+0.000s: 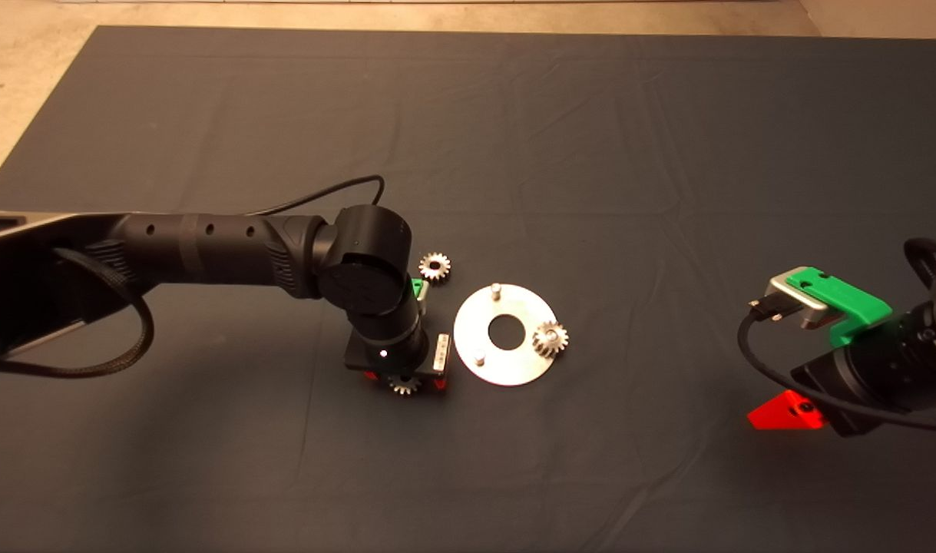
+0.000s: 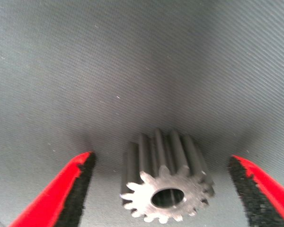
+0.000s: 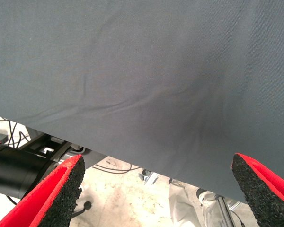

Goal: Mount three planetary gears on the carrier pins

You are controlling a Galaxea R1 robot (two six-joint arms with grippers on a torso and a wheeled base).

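We find the left gripper (image 1: 404, 382) lowered over the mat (image 1: 590, 138), just left of the disc (image 1: 506, 361). Its fingers (image 2: 66, 189) stand spread on either side of one gear (image 2: 165, 194), not touching it; that gear lies flat on the mat between the pads. A second gear (image 1: 434, 266) lies on the mat near the disc's upper left edge. A third gear (image 1: 550, 338) sits on the disc's right side, over a pin. Two pins, (image 1: 496, 289) and (image 1: 480, 357), stand bare. The right gripper (image 1: 790, 411) waits at the right edge, fingers (image 3: 57, 189) wide apart, holding nothing.
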